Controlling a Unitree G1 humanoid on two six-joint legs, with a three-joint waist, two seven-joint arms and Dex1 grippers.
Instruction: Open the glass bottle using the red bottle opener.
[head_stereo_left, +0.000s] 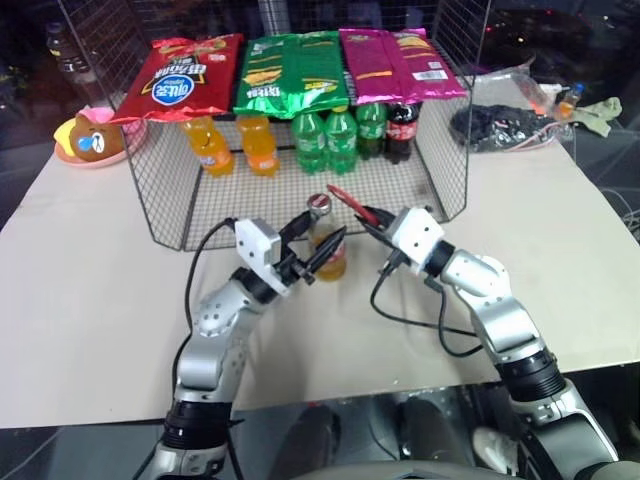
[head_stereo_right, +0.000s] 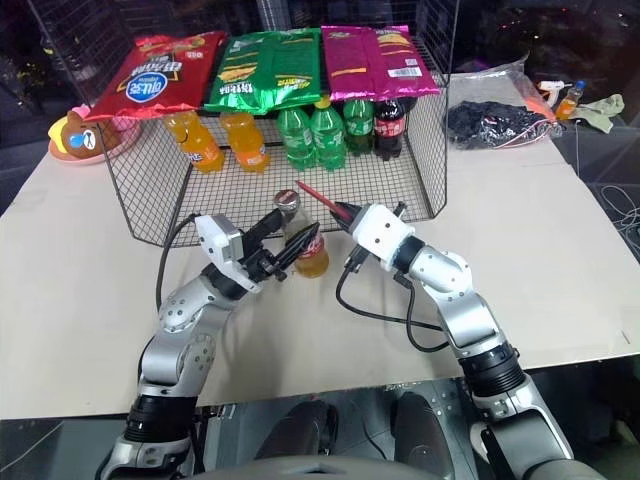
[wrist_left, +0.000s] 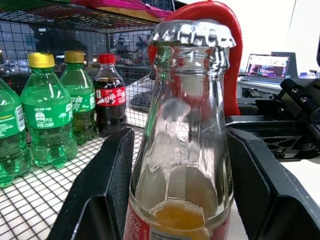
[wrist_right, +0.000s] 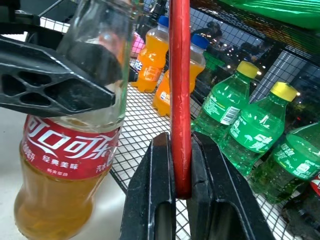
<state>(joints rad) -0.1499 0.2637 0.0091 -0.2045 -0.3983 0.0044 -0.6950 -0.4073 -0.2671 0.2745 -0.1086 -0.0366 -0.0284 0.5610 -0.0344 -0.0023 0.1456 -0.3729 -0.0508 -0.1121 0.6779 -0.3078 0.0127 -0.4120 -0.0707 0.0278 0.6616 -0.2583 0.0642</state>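
A beige surface (head_stereo_left: 90, 300) carries a wire rack (head_stereo_left: 160, 215) in the upper middle of the frame, with snack bags on top and plastic bottles inside. Just in front of it, at centre, stands the bottle (head_stereo_left: 328, 250), its cap on. The left fingers (head_stereo_left: 318, 243) clamp its upper body from both sides. The right fingers (head_stereo_left: 372, 215), pressed together, grip the opener (head_stereo_left: 345, 197), whose loop sits behind the cap.

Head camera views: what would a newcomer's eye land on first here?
Probably the small clear glass bottle of orange drink standing at the table's middle, gripped by the left gripper, its metal cap on. The right gripper pinches the thin red bottle opener, whose loop reaches the cap. Behind, a wire rack holds bright snack bags above orange, green and dark plastic bottles.
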